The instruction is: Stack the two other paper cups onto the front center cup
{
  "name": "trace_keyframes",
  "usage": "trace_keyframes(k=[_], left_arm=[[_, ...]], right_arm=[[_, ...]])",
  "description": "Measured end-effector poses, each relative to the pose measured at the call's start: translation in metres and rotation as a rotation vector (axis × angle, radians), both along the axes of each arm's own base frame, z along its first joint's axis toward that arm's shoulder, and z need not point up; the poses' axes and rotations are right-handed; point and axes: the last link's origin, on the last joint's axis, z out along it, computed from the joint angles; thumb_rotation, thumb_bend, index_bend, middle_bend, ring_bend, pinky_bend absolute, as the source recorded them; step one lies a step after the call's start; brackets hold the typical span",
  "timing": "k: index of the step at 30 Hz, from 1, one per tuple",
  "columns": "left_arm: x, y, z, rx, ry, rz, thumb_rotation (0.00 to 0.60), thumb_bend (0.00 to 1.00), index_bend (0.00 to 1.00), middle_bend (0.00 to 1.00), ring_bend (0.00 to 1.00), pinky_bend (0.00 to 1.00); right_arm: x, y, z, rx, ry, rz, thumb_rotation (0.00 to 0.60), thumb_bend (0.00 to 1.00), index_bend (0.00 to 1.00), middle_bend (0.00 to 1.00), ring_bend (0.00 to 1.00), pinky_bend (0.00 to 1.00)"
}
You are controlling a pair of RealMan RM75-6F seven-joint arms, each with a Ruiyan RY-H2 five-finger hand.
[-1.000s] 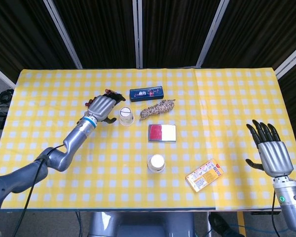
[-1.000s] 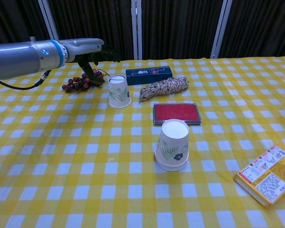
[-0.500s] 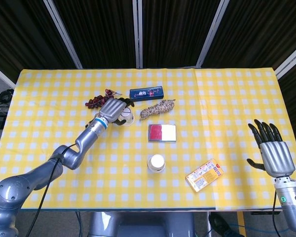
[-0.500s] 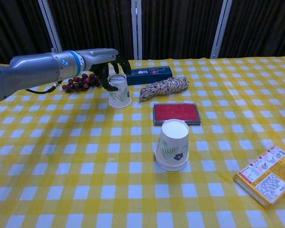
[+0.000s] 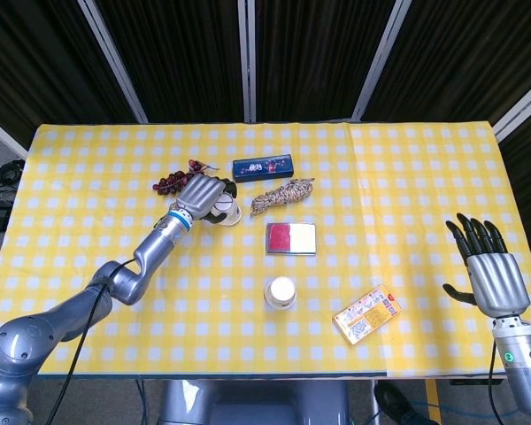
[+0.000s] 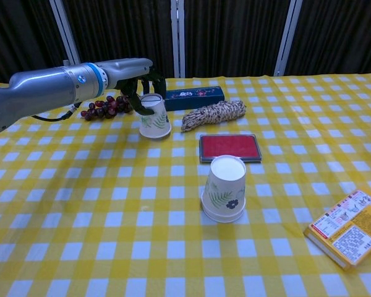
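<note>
Now the left hand [image 6: 139, 83] curls around the far cup [image 6: 154, 117], left of the rope [image 6: 214, 115] — whether it truly grips, I cannot tell. Close evenly, lift straight, then carry it to the front cup [image 6: 224, 188]. Right hand [image 5: 491, 266] waits, fingers spread.

Near the frame's centre, the front cup [image 6: 224, 195] is standing just below the flat pad [image 6: 229, 148]. The rope bundle [image 6: 214, 115] and tin box [image 6: 193, 94] are lying above that. Upper left, the left hand [image 6: 142, 85] is curling over the rear cup [image 6: 154, 117], with grapes [image 6: 102, 107] sitting further left. The packet [image 6: 350, 228] is lying lower right.
</note>
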Motion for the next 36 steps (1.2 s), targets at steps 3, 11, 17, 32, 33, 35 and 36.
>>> trace_keyframes(k=[3,11,17,32,33,35,36], left_arm=[[0.004,-0.003,0.005,-0.004,-0.028,-0.010,0.600,0.33,0.45,0.37,0.40,0.54],[0.024,-0.031,0.027,-0.052,-0.110,-0.119,0.600,0.32,0.45,0.37,0.40,0.54],[0.042,-0.068,0.043,-0.119,-0.163,-0.215,0.600,0.32,0.45,0.37,0.40,0.54],[0.076,-0.138,0.060,-0.231,-0.162,-0.415,0.600,0.32,0.45,0.37,0.39,0.54],[0.078,-0.141,0.059,-0.238,-0.156,-0.425,0.600,0.32,0.45,0.37,0.39,0.54],[0.081,-0.145,0.056,-0.248,-0.141,-0.442,0.600,0.32,0.45,0.37,0.39,0.54],[0.082,-0.147,0.055,-0.251,-0.133,-0.450,0.600,0.32,0.45,0.37,0.39,0.53]], right_arm=[[0.001,0.000,0.000,-0.002,-0.001,0.002,0.600,0.00,0.00,0.00,0.00,0.00],[0.002,0.001,0.000,-0.003,-0.004,0.002,0.600,0.00,0.00,0.00,0.00,0.00],[0.003,0.001,-0.002,-0.002,-0.004,0.005,0.600,0.00,0.00,0.00,0.00,0.00],[0.005,0.003,0.001,-0.014,-0.010,0.005,0.600,0.00,0.00,0.00,0.00,0.00],[0.005,0.003,0.001,-0.016,-0.011,0.005,0.600,0.00,0.00,0.00,0.00,0.00],[0.005,0.003,0.002,-0.018,-0.013,0.006,0.600,0.00,0.00,0.00,0.00,0.00],[0.005,0.003,0.002,-0.019,-0.014,0.007,0.600,0.00,0.00,0.00,0.00,0.00]])
